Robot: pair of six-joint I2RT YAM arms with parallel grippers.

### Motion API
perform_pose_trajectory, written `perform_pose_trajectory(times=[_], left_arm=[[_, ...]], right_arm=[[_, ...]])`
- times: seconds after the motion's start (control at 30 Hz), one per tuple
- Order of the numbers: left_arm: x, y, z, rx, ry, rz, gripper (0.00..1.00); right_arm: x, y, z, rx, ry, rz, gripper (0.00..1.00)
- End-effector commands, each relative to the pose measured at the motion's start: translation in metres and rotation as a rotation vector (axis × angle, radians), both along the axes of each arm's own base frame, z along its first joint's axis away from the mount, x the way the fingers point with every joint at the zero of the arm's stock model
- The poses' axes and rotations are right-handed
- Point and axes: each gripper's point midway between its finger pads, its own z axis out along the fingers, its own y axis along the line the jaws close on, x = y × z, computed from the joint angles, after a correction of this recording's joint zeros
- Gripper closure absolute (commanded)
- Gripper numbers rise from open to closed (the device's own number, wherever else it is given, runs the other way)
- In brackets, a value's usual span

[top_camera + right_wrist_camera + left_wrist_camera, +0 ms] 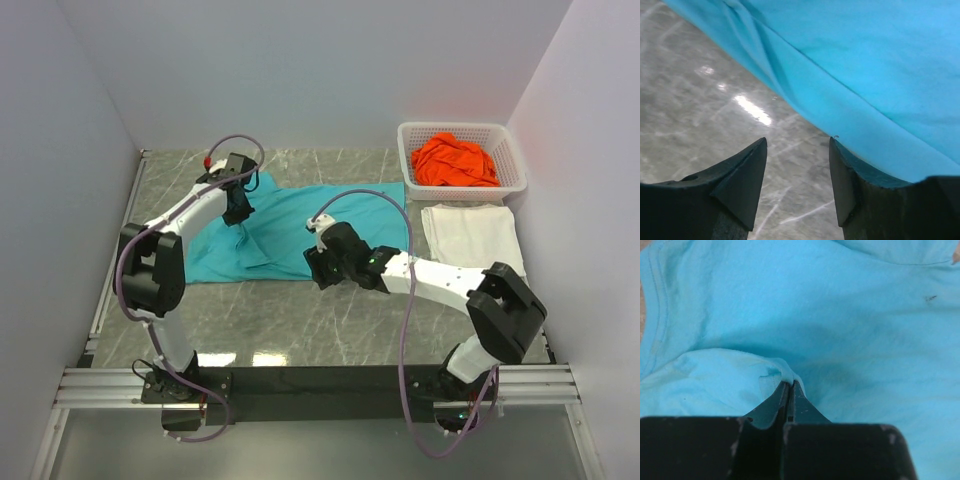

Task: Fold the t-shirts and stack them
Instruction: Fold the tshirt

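The teal t-shirt [290, 228] lies spread on the grey marble table and fills the left wrist view [850, 315]. My left gripper [241, 222] is shut on a pinched fold of the teal t-shirt [782, 371] near its left part. My right gripper [316, 270] is open and empty at the shirt's near hem; the hem [850, 125] runs just beside its right finger [845, 180]. The white t-shirt [470, 237] lies folded at the right. The orange t-shirt [455, 162] is bunched in the basket.
A white lattice basket [512, 150] stands at the back right corner. White walls close in the table on the left, back and right. A metal rail [320, 385] runs along the near edge by the arm bases.
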Motion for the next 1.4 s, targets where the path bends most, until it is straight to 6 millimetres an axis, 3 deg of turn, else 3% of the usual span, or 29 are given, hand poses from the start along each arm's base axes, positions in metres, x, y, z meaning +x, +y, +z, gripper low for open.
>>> perform_pose_trajectory(times=[0.0, 0.13, 0.43, 0.73, 0.87, 1.0, 1.07, 1.1, 1.13, 1.37], left_arm=[[0.014, -0.001, 0.008, -0.016, -0.043, 0.032, 0.99], [0.016, -0.002, 0.01, -0.021, -0.048, 0.034, 0.99], [0.015, 0.01, 0.01, -0.027, -0.045, 0.077, 0.99], [0.016, 0.012, 0.006, -0.05, -0.04, 0.092, 0.99], [0.017, 0.014, 0.005, -0.062, -0.039, 0.102, 0.99], [0.017, 0.017, 0.005, -0.068, -0.04, 0.111, 0.99], [0.018, 0.016, 0.006, -0.073, -0.043, 0.109, 0.99], [0.018, 0.016, 0.006, -0.074, -0.044, 0.109, 0.99], [0.019, 0.017, 0.006, -0.074, -0.047, 0.11, 0.99], [0.018, 0.02, 0.006, -0.073, -0.051, 0.121, 0.99]], right_arm=[[0.015, -0.001, 0.008, -0.028, -0.042, 0.029, 0.41], [0.022, 0.005, -0.007, -0.078, -0.031, 0.076, 0.46], [0.038, 0.03, -0.011, -0.08, -0.051, 0.181, 0.57], [0.035, 0.043, -0.024, -0.087, -0.011, 0.252, 0.6], [0.041, 0.039, -0.031, -0.117, -0.018, 0.234, 0.63], [0.049, 0.034, -0.036, -0.142, -0.022, 0.212, 0.72], [0.055, 0.031, -0.035, -0.155, -0.039, 0.197, 0.83], [0.058, 0.029, -0.034, -0.155, -0.045, 0.189, 0.93], [0.059, 0.029, -0.032, -0.157, -0.053, 0.188, 0.96], [0.078, 0.02, -0.024, -0.217, -0.103, 0.168, 0.97]])
